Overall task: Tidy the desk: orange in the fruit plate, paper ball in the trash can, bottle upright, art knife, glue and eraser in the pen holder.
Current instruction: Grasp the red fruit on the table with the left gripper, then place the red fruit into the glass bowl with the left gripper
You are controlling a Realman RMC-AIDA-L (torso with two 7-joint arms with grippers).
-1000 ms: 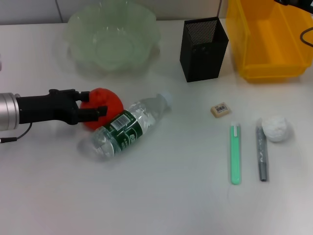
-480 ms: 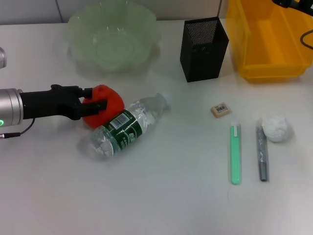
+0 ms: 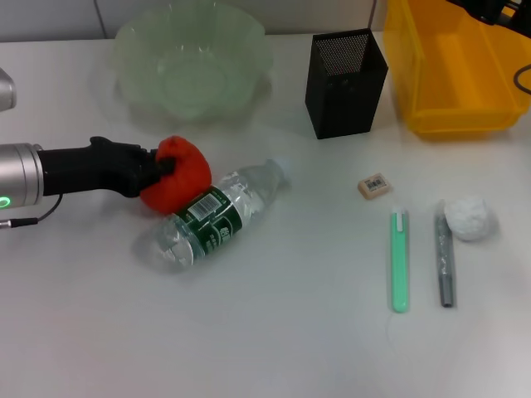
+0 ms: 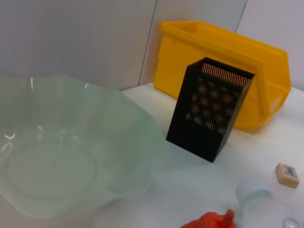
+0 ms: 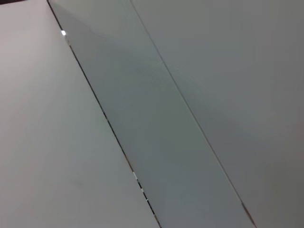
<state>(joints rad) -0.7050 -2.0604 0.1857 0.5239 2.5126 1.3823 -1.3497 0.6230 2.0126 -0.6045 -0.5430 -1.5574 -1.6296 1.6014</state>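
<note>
Orange (image 3: 178, 175) sits left of frame centre on the table (image 3: 274, 332), pinched by the left claw (image 3: 166, 170), whose black fingers (image 3: 148, 169) are closed onto its left side. Looks seated but the grip is off to one side, not across the middle.

Bottle (image 3: 217, 215) lies on its side, touching or just beside the orange at lower right. Judgement: lift straight up first, no sideways drag, or the bottle rolls.

Fruit plate (image 3: 133, 50) is at upper left, near, just above the orange in frame. The left wrist view shows its bowl (image 4: 52, 166) with nothing in it and the orange's knobbed top (image 4: 209, 222) at the bottom edge. Carry short and low, clear the wavy rim, release over the centre so the fruit doesn't roll out.

Pen holder (image 3: 344, 83) at upper centre, trash can (image 3: 452, 75) at upper right. Eraser (image 3: 374, 185), green art knife (image 3: 400, 259), grey glue stick (image 3: 444, 257) and paper ball (image 3: 470, 218) lie at right, untouched.

Right claw: only a dark bit of the arm shows at top right corner; can't tell its state.
</note>
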